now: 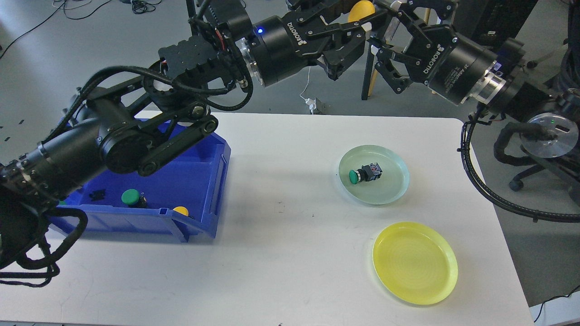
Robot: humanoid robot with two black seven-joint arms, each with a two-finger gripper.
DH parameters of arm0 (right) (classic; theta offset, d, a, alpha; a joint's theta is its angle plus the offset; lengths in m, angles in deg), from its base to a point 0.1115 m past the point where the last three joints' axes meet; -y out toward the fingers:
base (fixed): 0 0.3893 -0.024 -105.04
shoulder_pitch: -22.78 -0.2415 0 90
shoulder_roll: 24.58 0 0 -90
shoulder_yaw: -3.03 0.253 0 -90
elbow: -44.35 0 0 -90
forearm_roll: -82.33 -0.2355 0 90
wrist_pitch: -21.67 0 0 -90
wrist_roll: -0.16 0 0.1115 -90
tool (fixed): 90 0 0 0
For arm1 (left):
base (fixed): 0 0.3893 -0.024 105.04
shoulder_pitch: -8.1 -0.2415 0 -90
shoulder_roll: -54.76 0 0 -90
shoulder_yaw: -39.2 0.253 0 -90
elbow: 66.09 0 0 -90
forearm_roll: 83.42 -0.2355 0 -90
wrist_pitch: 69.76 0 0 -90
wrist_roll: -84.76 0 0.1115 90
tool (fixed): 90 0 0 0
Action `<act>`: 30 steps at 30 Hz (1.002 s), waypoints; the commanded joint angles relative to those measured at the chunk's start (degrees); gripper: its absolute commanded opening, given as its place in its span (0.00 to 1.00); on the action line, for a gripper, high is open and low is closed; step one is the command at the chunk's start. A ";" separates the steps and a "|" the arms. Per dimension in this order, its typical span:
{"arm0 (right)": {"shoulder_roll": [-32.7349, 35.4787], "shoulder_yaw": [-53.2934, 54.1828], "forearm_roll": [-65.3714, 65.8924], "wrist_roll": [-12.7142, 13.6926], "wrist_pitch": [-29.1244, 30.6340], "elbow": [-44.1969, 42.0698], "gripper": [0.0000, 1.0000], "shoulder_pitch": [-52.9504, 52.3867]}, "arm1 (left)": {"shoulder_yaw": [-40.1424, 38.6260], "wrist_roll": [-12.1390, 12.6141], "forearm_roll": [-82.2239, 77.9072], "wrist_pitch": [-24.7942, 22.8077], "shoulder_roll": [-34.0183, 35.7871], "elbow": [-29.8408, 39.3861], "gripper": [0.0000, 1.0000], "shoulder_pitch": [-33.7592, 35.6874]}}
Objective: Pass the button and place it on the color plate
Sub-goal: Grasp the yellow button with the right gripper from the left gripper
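My left gripper is high above the table's far edge and is shut on a yellow button, whose cap shows above the fingers. My right gripper faces it from the right, open, with its fingers close on either side of the left fingertips. Whether it touches the button is unclear. The yellow plate lies empty at the front right of the table. The pale green plate behind it holds a green button.
A blue bin at the left holds a green button and a yellow one. My left arm stretches over the bin. The white table ends close to the right of the plates.
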 commanded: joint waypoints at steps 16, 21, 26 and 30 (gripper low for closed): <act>0.25 -0.10 0.20 -0.33 0.14 0.00 0.23 0.04 | 0.10 2.43 4.41 -0.19 -0.47 -0.02 0.97 -0.12; 0.51 -0.10 0.20 -0.33 0.14 0.00 0.22 0.12 | -0.08 6.12 6.07 -0.89 -0.39 -0.02 0.98 -0.12; 5.15 -0.89 0.73 -0.24 0.31 -0.35 0.21 2.40 | -0.08 10.61 16.88 -1.51 3.03 -0.38 0.98 -0.21; 9.73 -1.07 1.51 -0.16 2.68 -0.26 0.21 9.33 | -0.43 10.52 18.56 -1.42 7.08 -0.38 0.98 -0.21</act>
